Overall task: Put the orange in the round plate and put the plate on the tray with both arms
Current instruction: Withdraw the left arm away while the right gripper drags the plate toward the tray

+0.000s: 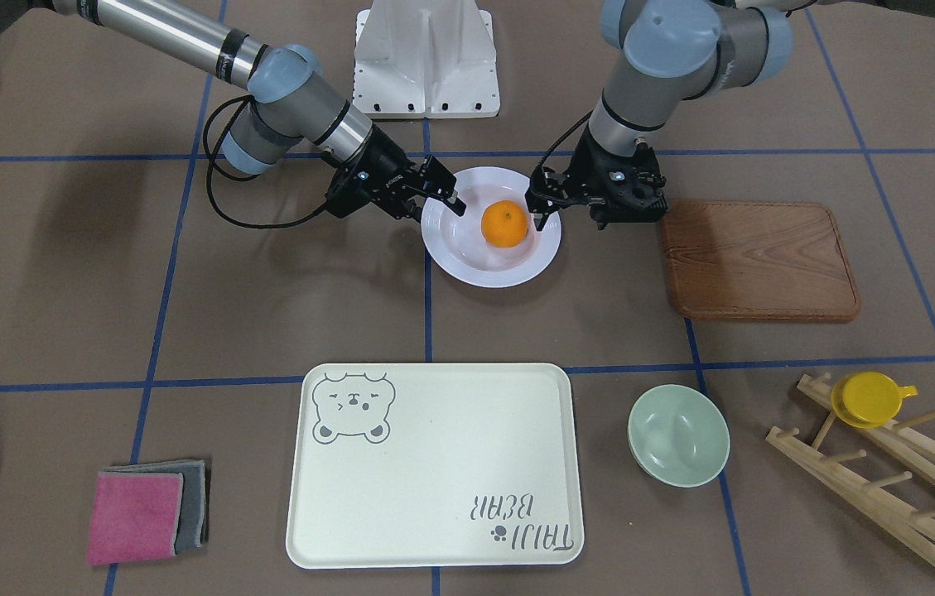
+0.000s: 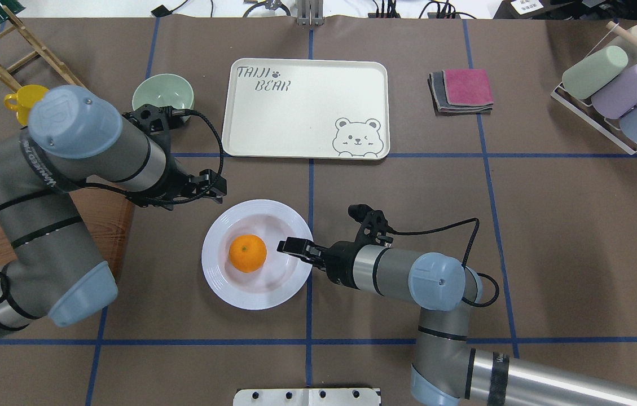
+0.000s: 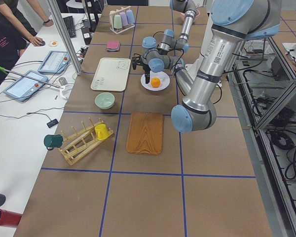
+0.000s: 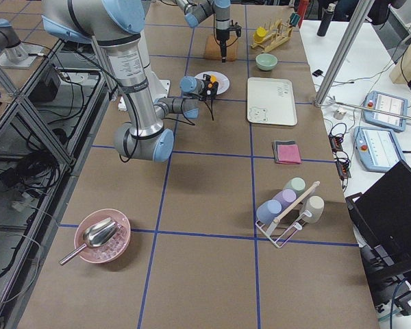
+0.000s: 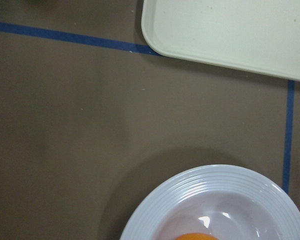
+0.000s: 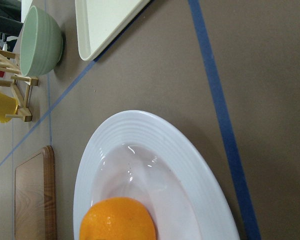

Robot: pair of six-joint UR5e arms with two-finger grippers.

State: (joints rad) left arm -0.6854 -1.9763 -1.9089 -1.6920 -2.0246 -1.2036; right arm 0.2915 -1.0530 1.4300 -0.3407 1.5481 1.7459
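In the front-facing view the orange sits in the sunken centre of the round plate, which rests on the counter well apart from the tray; the right gripper is at the plate's rim on the view's left, its fingers spread and gripping nothing, one lying over the rim and the other outside it; the left gripper is at the opposite rim, fingers likewise spread and empty, a wooden board just beside it; whether any finger touches the plate cannot be told. From overhead, the right gripper reaches over the plate's rim toward the orange and stops short of it; the left gripper hangs just off the rim on the tray's side. In the exterior left view the orange shows on the plate beyond the board, the fingers too small to judge; the exterior right view shows the plate near the tray, equally small. The left wrist view shows the ridged rim, a sliver of orange and a tray corner, no fingers; the right wrist view shows the orange in the plate, with a green bowl beyond, again no fingers.
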